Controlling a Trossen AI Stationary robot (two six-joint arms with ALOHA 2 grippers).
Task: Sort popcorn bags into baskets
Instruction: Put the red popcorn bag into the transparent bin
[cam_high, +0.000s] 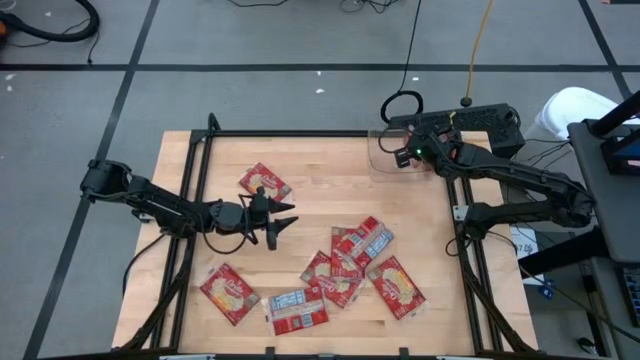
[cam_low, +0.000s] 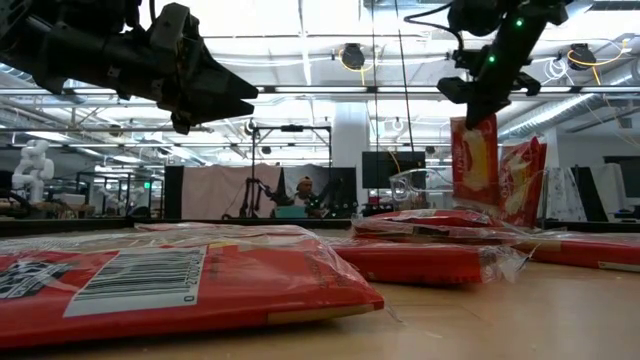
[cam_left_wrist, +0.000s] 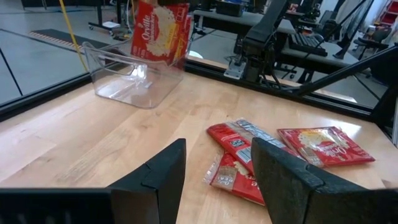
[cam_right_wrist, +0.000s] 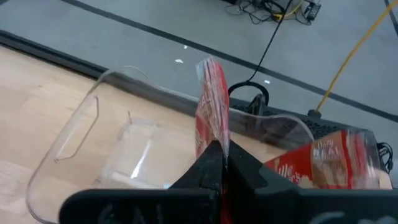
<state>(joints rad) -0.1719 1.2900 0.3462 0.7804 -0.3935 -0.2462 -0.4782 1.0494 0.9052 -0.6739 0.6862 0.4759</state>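
My right gripper (cam_high: 405, 155) is at the table's far right, shut on a red popcorn bag (cam_low: 473, 160) over the clear bin (cam_high: 383, 158). The bag also shows in the left wrist view (cam_left_wrist: 158, 28) and edge-on in the right wrist view (cam_right_wrist: 212, 106). A second red bag (cam_right_wrist: 323, 162) leans inside the bin (cam_right_wrist: 124, 149). My left gripper (cam_high: 275, 218) is open and empty above the table's middle left, near a bag (cam_high: 264, 183) lying flat. Several more bags (cam_high: 355, 262) lie flat on the wood at the near middle. My right gripper pinches the bag's upper edge (cam_right_wrist: 214, 134) between its two fingers, coming from above and pointing down. The bag hangs upright below the fingers (cam_low: 478, 100), lifted clear of the table, with its lower end at the bin's opening.
A black frame (cam_high: 300, 133) runs along the table's far edge and sides. Single bags lie at the near left (cam_high: 228, 292) and near middle (cam_high: 298, 310). Bare wood lies between my left gripper and the bin. A black box with cables (cam_high: 470, 122) sits beyond the far right corner.
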